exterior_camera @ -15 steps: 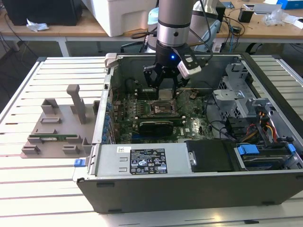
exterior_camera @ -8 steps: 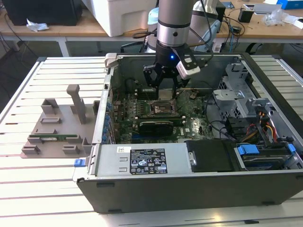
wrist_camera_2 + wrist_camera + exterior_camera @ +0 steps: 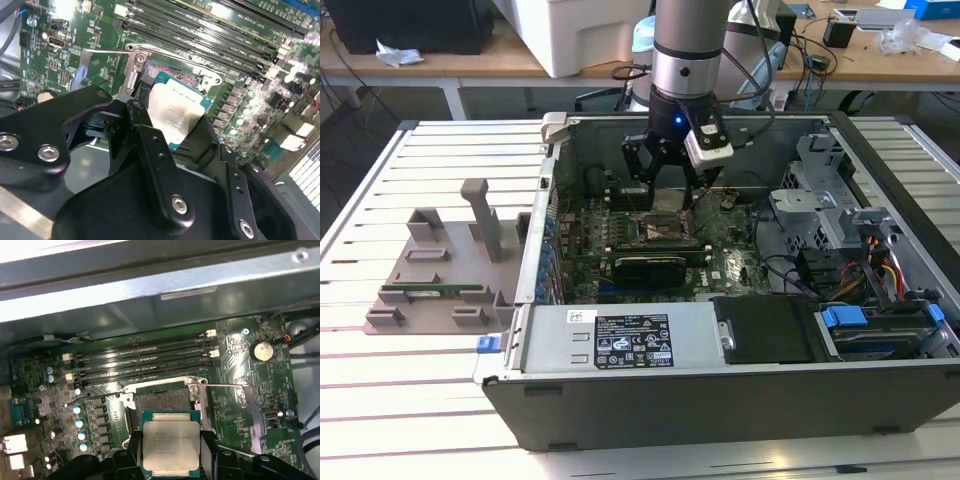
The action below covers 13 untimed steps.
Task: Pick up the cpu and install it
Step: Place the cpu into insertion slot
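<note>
Hanging over the open socket [image 3: 161,401] is the cpu [image 3: 171,442], a flat square chip with a silver-grey lid and a thin green rim, lid side up. The gripper [image 3: 171,452] is set narrow around it, with black fingers [image 3: 133,452] pressed against two opposite edges. The chip does not look seated; how high above the socket it hangs I cannot tell.

The step in hand appears to be setting the chip into the socket. To do that well, I judge the chip should be squared to the socket's metal frame, kept level and brought straight down rather than slid across the contacts. It should also stay off the thin lever [image 3: 225,386] that lies out to one side.

Beyond the socket run long dark memory slots [image 3: 150,357], and a coin battery [image 3: 262,351] sits on the green motherboard [image 3: 235,410].

The first wrist view looks flat onto the lid, so it shows how the chip's edges line up with the frame. The second wrist view looks in at a slant and shows a corner of the chip over the socket opening. The exterior view shows the arm reaching down into the open computer case [image 3: 720,410] on a slatted table [image 3: 440,400], with a grey holder [image 3: 430,310] at the exterior view's left.
</note>
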Tool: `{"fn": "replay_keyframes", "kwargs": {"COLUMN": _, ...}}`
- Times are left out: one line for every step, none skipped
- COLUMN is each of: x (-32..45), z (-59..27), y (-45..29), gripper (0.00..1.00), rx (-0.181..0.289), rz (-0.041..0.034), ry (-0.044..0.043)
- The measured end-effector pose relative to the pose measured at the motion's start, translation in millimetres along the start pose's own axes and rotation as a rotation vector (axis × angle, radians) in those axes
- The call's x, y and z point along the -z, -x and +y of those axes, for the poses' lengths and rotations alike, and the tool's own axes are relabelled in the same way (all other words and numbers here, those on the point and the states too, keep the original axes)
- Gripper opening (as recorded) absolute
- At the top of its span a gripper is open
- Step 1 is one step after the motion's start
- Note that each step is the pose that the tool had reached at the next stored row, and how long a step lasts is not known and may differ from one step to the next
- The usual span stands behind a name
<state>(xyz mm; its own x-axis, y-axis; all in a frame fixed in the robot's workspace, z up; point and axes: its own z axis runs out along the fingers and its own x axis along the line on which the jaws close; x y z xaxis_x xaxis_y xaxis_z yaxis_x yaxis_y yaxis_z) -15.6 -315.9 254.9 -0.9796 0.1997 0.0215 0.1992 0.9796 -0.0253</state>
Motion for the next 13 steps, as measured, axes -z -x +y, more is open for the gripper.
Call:
{"fn": "replay_keyframes", "kwargs": {"x": 0.0, "z": 0.0, "y": 0.0, "gripper": 0.55, "rx": -0.018, "rz": 0.0004, "ry": 0.0002}}
{"fn": "replay_keyframes", "kwargs": {"x": 0.0, "z": 0.0, "y": 0.0, "gripper": 0.55, "rx": -0.031, "rz": 0.0007, "ry": 0.0002}}
{"fn": "replay_keyframes", "kwargs": {"x": 0.0, "z": 0.0, "y": 0.0, "gripper": 0.55, "rx": -0.062, "rz": 0.0014, "ry": 0.0003}}
{"fn": "replay_keyframes", "kwargs": {"x": -0.1, "z": 0.0, "y": 0.0, "gripper": 0.55, "rx": -0.109, "rz": 0.0024, "ry": 0.0004}}
{"fn": "replay_keyframes", "kwargs": {"x": -0.1, "z": 0.0, "y": 0.0, "gripper": 0.55, "rx": -0.129, "rz": 0.0028, "ry": 0.0003}}
{"fn": "replay_keyframes", "kwargs": {"x": -0.1, "z": 0.0, "y": 0.0, "gripper": 0.55, "rx": -0.143, "rz": 0.0031, "ry": 0.0003}}
{"fn": "replay_keyframes", "kwargs": {"x": -0.1, "z": 0.0, "y": 0.0, "gripper": 0.55, "rx": -0.161, "rz": 0.0034, "ry": 0.0001}}
{"fn": "replay_keyframes", "kwargs": {"x": -0.1, "z": 0.0, "y": 0.0, "gripper": 0.55, "rx": -0.188, "rz": 0.0038, "ry": -0.0004}}
{"fn": "replay_keyframes", "kwargs": {"x": -0.2, "z": 0.0, "y": 0.0, "gripper": 0.55, "rx": -0.216, "rz": 0.0041, "ry": -0.0012}}
{"fn": "replay_keyframes", "kwargs": {"x": -0.2, "z": 0.0, "y": 0.0, "gripper": 0.55, "rx": -0.235, "rz": 0.0043, "ry": -0.0019}}
{"fn": "replay_keyframes", "kwargs": {"x": -0.2, "z": 0.0, "y": 0.0, "gripper": 0.55, "rx": -0.258, "rz": 0.0045, "ry": -0.0027}}
{"fn": "replay_keyframes", "kwargs": {"x": -0.2, "z": 0.0, "y": 0.0, "gripper": 0.55, "rx": -0.280, "rz": 0.0047, "ry": -0.0037}}
{"fn": "replay_keyframes", "kwargs": {"x": -0.2, "z": 0.0, "y": 0.0, "gripper": 0.55, "rx": -0.311, "rz": 0.0050, "ry": -0.0047}}
